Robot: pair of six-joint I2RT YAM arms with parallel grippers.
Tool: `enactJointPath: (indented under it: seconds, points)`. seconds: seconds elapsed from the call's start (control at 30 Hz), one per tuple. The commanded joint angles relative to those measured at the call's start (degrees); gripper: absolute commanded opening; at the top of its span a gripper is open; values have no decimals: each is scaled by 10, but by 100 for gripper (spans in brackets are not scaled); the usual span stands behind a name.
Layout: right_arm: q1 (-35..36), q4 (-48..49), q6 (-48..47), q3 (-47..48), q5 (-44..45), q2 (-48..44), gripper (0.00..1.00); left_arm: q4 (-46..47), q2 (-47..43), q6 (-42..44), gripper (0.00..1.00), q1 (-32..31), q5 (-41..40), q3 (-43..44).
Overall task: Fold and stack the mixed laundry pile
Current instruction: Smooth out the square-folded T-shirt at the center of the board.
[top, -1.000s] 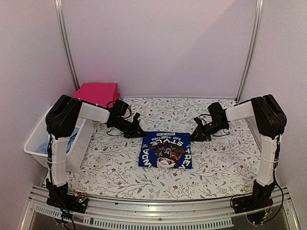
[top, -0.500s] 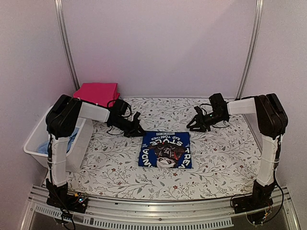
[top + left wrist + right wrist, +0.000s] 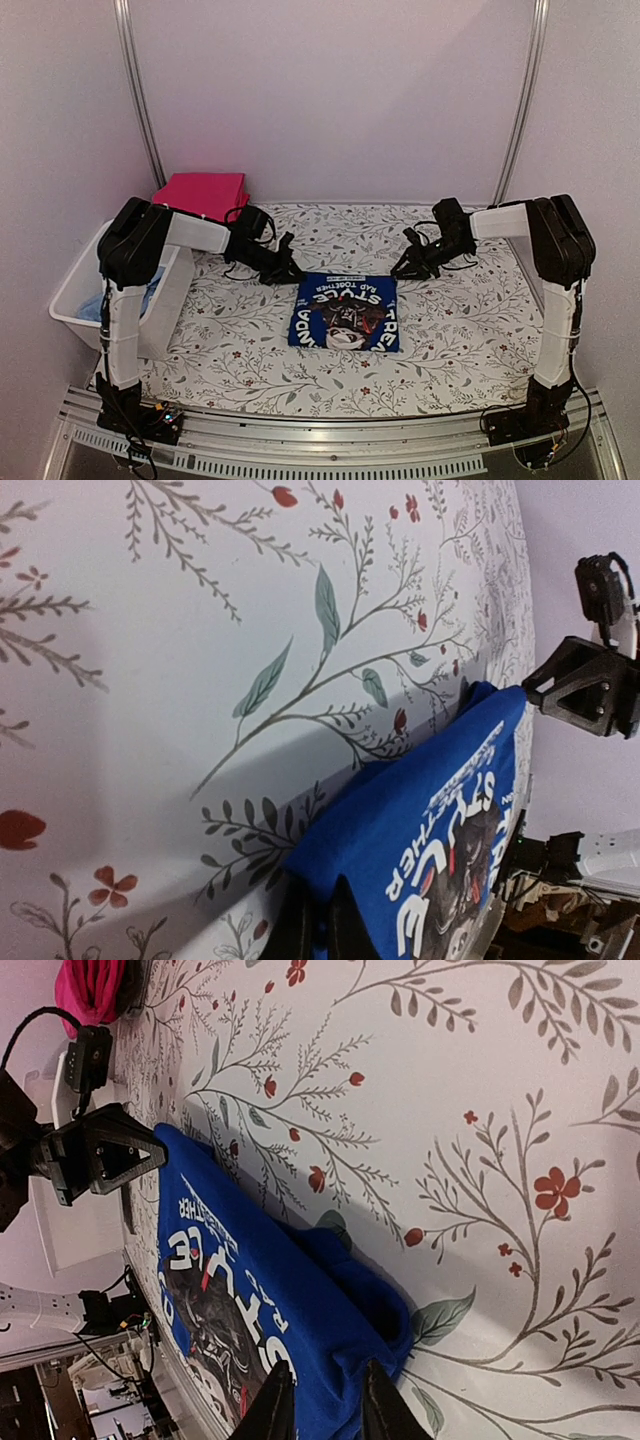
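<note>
Pale-blue cloth point(image 3: 155, 290) lies bunched inside the white slotted basket point(image 3: 75, 300) at the far left, off the edge of the flower-printed table cover point(image 3: 460, 330). Just behind the basket, at the back left corner, a pink-red garment point(image 3: 200, 193) sits folded flat into a neat square.

The left arm reaches low from there toward the middle, and the left gripper point(image 3: 288, 272) is down at the table by the far left corner of the blue item with white print point(image 3: 345, 312). From its wrist camera the two dark fingers point(image 3: 345, 925) sit close together right at the cloth's edge, with a sliver of blue between them; I cannot tell whether they pinch the fabric or only rest against it.

The blue item is folded into a rectangle, print side up, lying flat in the middle of the table.

On the right, the right gripper point(image 3: 402, 268) hangs at the far right corner of the blue item. Its fingers point(image 3: 275, 1405) stand parted with that corner between them.
</note>
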Motion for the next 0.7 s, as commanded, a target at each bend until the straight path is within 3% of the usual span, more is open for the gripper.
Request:
enactJointPath:
  seconds: [0.0,0.17,0.3,0.67]
  points:
    - [7,-11,-11,21,4,20,19,2,16,3,0,-3,5,20]
    - [9,-22,-18,28,-3,38,18,2,18,1,0,-3,4,23]
    - [8,-25,-24,28,0,36,1,2,14,1,0,-4,2,20]
    - [-34,7,3,0,4,17,0,4,7,7,0,-1,-4,11]
